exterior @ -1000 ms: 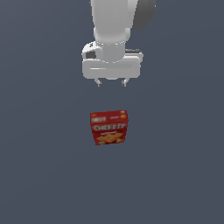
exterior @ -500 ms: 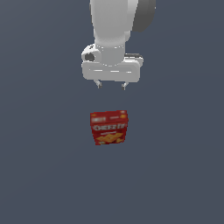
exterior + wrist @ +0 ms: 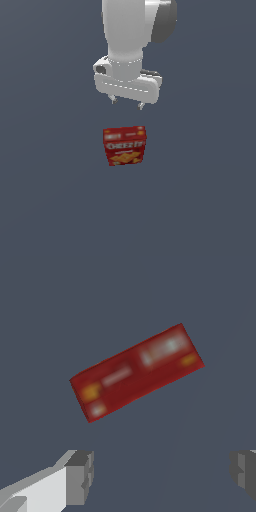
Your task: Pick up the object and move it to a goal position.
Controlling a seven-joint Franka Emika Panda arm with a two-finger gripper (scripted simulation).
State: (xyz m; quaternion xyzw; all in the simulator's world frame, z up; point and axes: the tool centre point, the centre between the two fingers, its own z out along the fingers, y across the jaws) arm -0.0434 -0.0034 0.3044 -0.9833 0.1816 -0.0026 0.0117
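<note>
Plain grey floor (image 3: pixel 45 200). Cracker box (image 3: pixel 124 145) upright, untouched. Gripper (image 3: pixel 127 103) above box, spread wide, holding nothing.

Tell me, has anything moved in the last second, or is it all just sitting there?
The hand has turned a little about its own axis, so that in the exterior view its right side now sits lower than its left; it has barely shifted otherwise. It stays open and holds nothing. The box stands on the grey floor in the same spot, untouched.
</note>
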